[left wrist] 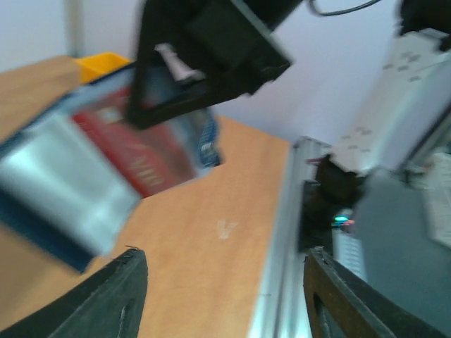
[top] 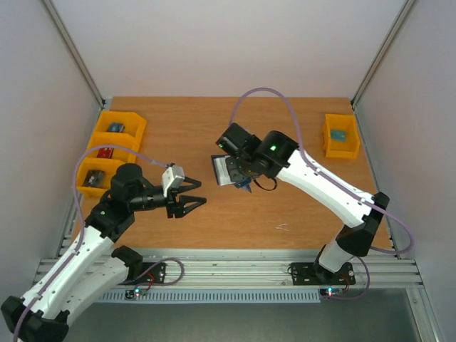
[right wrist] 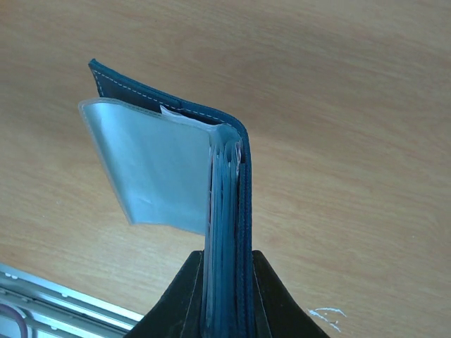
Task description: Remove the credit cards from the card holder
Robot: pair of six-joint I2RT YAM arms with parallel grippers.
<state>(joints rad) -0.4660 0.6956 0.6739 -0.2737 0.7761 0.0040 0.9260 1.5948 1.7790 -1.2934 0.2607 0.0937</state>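
Note:
My right gripper (top: 239, 179) is shut on the card holder (top: 226, 171) and holds it above the middle of the table. In the right wrist view the navy holder (right wrist: 241, 211) stands on edge between my fingers (right wrist: 275, 296), and a clear plastic sleeve (right wrist: 155, 169) fans out to the left. A white card edge (right wrist: 173, 111) peeks out behind the sleeve. In the left wrist view the holder (left wrist: 77, 190) is blurred, and a card with red on it (left wrist: 134, 158) shows inside. My left gripper (top: 204, 192) is open and empty, just left of the holder and apart from it.
Three yellow bins (top: 117, 128) with small items stand along the left edge. Another yellow bin (top: 340, 135) stands at the back right. An aluminium rail (top: 235, 260) runs along the table's near edge. A white scratch (top: 283, 227) marks the wood.

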